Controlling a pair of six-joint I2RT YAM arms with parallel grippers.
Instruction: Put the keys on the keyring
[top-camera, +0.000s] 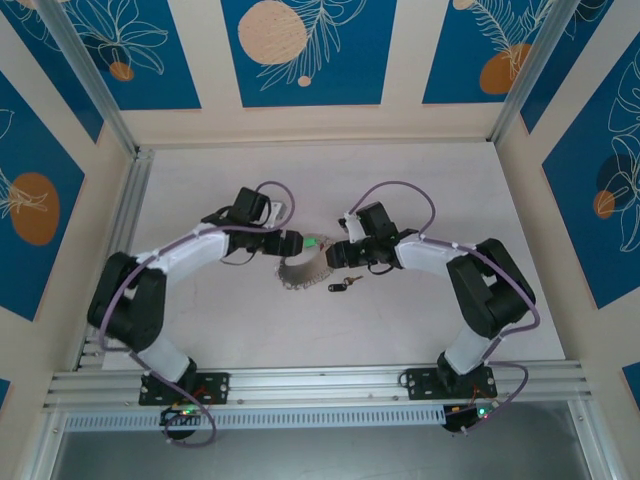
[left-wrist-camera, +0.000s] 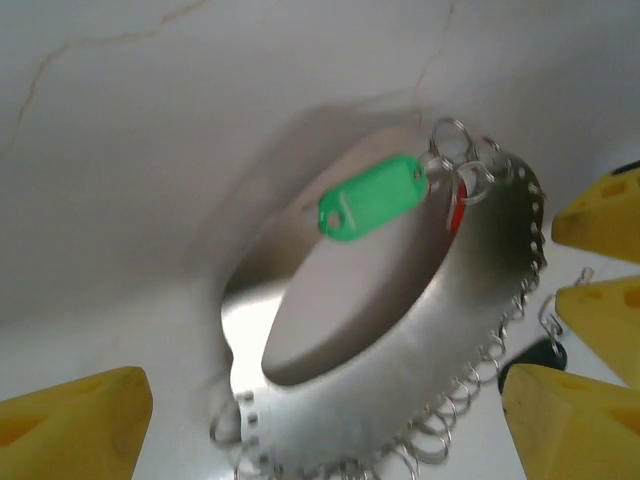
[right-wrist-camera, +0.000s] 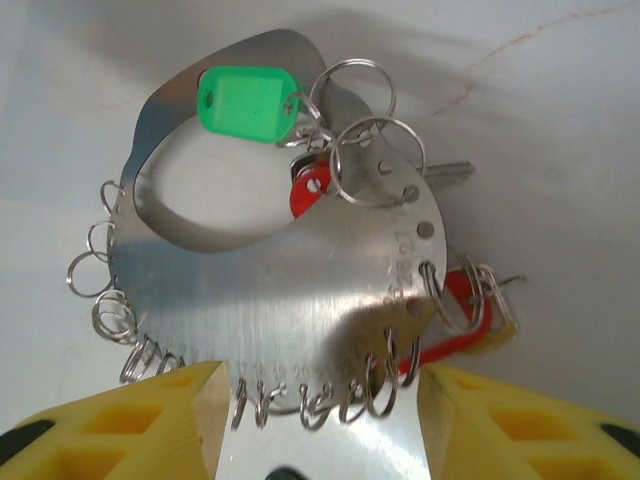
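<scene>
Right now the keyring (top-camera: 300, 268), a broad shiny metal band curled into a loop and fringed with small split rings, is sitting on the white table (top-camera: 200, 310) at the centre of the overhead view, its green tag (top-camera: 313, 241) showing at its upper edge; the left gripper (top-camera: 298, 243) is pointing in from the left over the band's upper part; in the left wrist view its yellow fingers (left-wrist-camera: 75, 425) are standing wide apart in the two lower corners, the band lying between and beyond them; the right gripper (top-camera: 332, 254) is pointing in from the right; in the right wrist view its own yellow fingers (right-wrist-camera: 130, 420) are part open in front of the band's lower rim, the band reaching out past both of them, and whether they are pressing on it I cannot tell; red tags (right-wrist-camera: 310, 192) are hanging among the rings; the keys (top-camera: 342, 287), a tiny dark-headed pair, are lying on the table just to the lower right of the keyring, apart from it.
</scene>
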